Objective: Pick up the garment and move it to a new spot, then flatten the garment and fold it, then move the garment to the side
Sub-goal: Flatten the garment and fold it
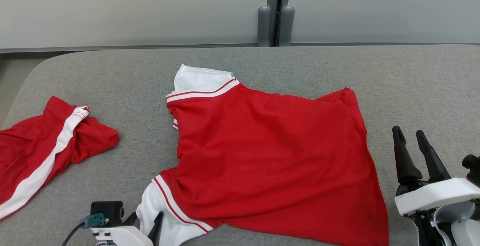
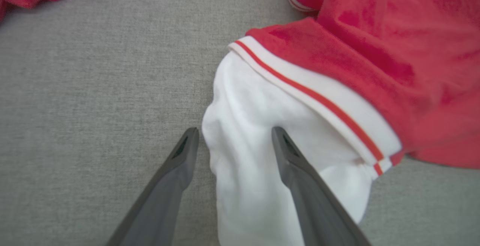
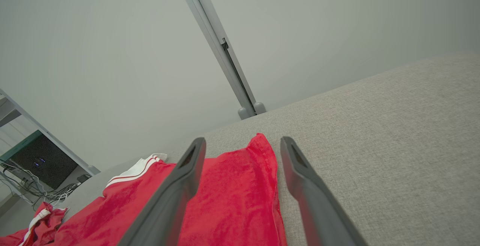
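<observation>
The red garment [image 1: 270, 156] lies across the middle of the grey padded table [image 1: 112, 73], sleeves to the left and hem to the right. It is not yet flat: the body is creased and the near white sleeve [image 1: 152, 204] is bunched at the near edge. The step in hand therefore looks to be the flattening, ahead of any fold.

The left gripper [image 1: 147, 221] sits at the near left, jaws spread wide and holding nothing. In its wrist view the left gripper [image 2: 232, 137] straddles the left edge of that sleeve [image 2: 243, 99], one finger over white cloth and the other over bare table. Whether the tips touch cannot be told.

The right gripper [image 1: 408, 132] stands at the near right, just beside the hem, also wide open and empty. In its wrist view the right gripper [image 3: 243, 143] has the garment's far right corner lying ahead between its fingers.

The next move likely calls for the left jaws to close on the sleeve and draw it out leftward, taking care that the rest of the cloth is not dragged along
</observation>
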{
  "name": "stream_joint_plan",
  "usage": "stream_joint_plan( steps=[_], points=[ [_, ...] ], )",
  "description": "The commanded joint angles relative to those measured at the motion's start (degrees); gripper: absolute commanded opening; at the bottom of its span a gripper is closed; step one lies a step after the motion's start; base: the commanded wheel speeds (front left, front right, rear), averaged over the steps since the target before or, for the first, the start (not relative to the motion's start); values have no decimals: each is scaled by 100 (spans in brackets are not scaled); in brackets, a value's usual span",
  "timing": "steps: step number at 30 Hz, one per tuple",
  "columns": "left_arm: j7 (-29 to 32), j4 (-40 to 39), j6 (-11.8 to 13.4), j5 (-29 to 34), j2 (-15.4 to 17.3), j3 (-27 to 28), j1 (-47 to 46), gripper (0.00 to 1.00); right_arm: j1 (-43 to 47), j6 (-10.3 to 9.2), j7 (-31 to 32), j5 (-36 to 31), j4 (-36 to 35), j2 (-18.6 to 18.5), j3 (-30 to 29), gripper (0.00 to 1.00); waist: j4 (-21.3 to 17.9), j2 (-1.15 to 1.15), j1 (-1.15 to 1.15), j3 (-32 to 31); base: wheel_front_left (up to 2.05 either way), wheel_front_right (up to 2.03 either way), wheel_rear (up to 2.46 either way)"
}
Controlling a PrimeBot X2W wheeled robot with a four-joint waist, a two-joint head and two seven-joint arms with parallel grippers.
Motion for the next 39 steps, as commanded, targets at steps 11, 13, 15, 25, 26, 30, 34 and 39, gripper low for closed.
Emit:
stream_joint_plan(
  steps=[11, 13, 15, 25, 26, 30, 34, 39],
  points=[
    [-163, 294, -91, 107, -74, -35, -331, 0, -36, 14, -6, -41, 39, -20, -26, 100, 66, 0, 0, -18, 0, 0, 0],
    [-231, 203, -48, 140, -28, 14, -344, 0, -25, 14, -17, -51, 53, -2, -28, 100, 90, 0, 0, -42, 0, 0, 0],
    [-269, 24, -31, 171, -2, 31, -354, 0, -32, 14, -23, -50, 62, 13, -21, 100, 100, 0, 0, -67, 0, 0, 0],
    [244, -1132, -56, 544, -314, -537, -1079, 0, -148, 14, -106, 18, 127, 54, 81, 100, -194, 0, 0, 63, 0, 0, 0],
    [324, -1067, -66, 619, -369, -635, -1205, 0, -162, 14, -113, 17, 135, 58, 102, 100, -249, 0, 0, 84, 0, 0, 0],
    [576, -614, -225, 735, -748, -1055, -1557, 0, -243, 14, -145, 37, 182, 51, 145, 100, -417, 0, 0, 162, 0, 0, 0],
    [602, 64, -488, 699, -1158, -1415, -1669, 100, -267, 14, -197, 57, 267, 22, 145, 100, -458, 0, 0, 189, 0, 0, 0],
    [332, 444, -693, 697, -1407, -1523, -1735, 100, -231, 14, -225, 55, 357, -2, 156, 100, -343, 0, 0, 53, 0, 0, 0]
  ],
)
